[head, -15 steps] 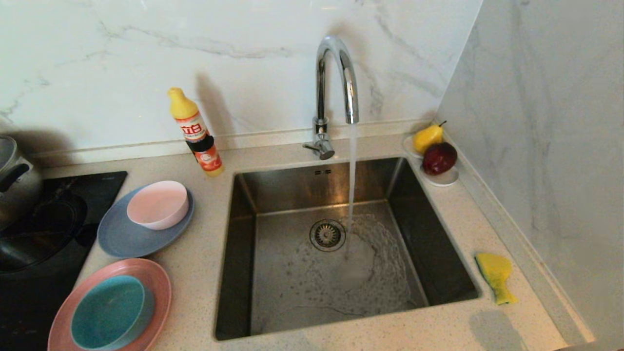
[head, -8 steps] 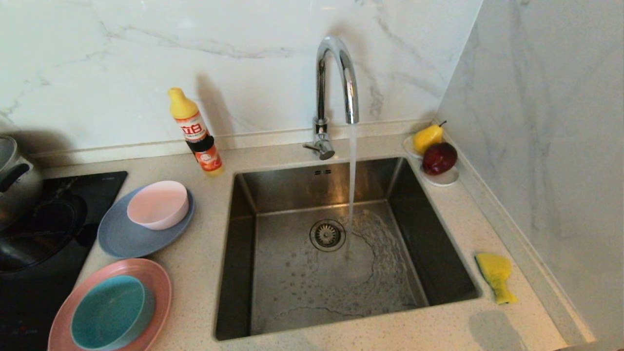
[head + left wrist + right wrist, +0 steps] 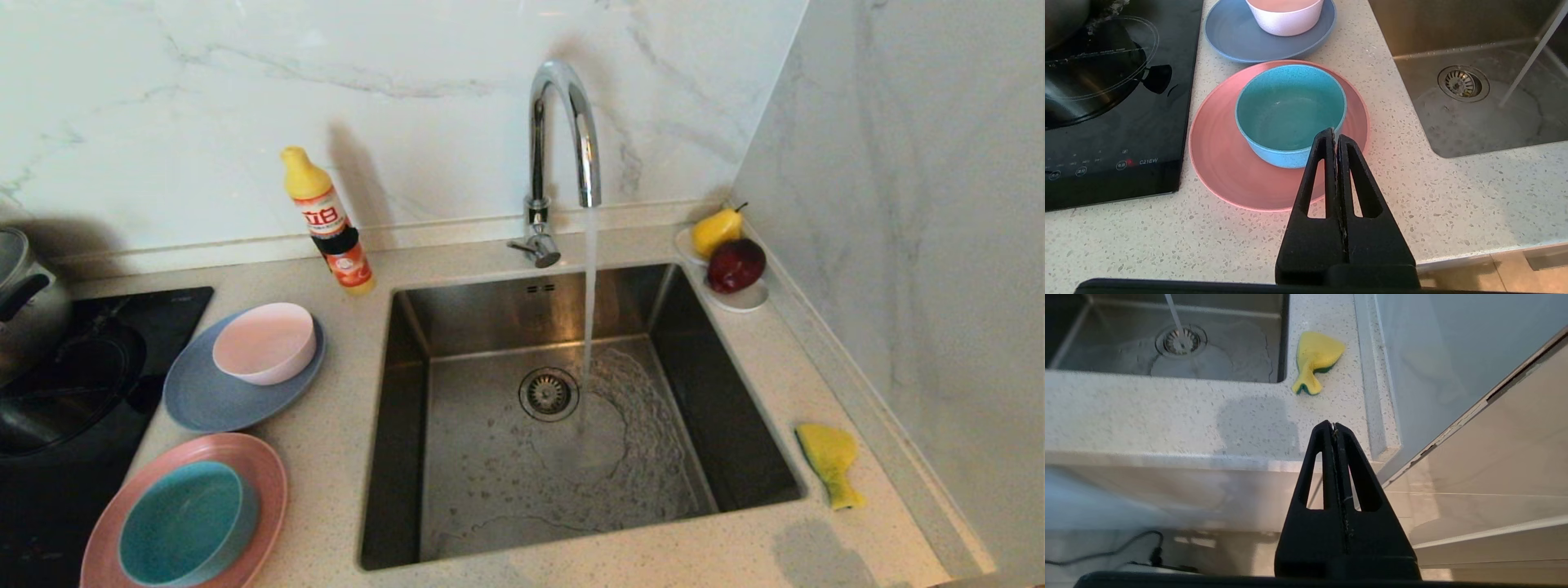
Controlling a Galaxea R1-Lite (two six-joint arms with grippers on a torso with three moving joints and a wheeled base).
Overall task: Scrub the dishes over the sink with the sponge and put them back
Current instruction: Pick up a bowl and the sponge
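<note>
On the counter left of the sink (image 3: pixel 408 425) a pale pink bowl (image 3: pixel 264 342) sits on a grey-blue plate (image 3: pixel 204 400), and a teal bowl (image 3: pixel 186 523) sits on a pink plate (image 3: pixel 265 478). The yellow and green sponge (image 3: pixel 829 461) lies on the counter right of the sink. Water runs from the chrome faucet (image 3: pixel 563 139) into the basin. My left gripper (image 3: pixel 1334 132) is shut and empty, held back near the counter's front edge, short of the teal bowl (image 3: pixel 1290 110). My right gripper (image 3: pixel 1332 425) is shut and empty at the counter's front edge, short of the sponge (image 3: pixel 1314 359). Neither arm shows in the head view.
A detergent bottle (image 3: pixel 328 222) stands behind the plates. A black cooktop (image 3: pixel 82 384) with a steel pot (image 3: pixel 24 302) fills the far left. A small white dish (image 3: pixel 743 300) with a pear (image 3: pixel 717 230) and a dark red fruit sits in the back right corner by the marble wall.
The water pattern on the sink floor shifts a little. The faint shadow on the counter's front right edge has shifted slightly; dishes and sponge have not moved.
</note>
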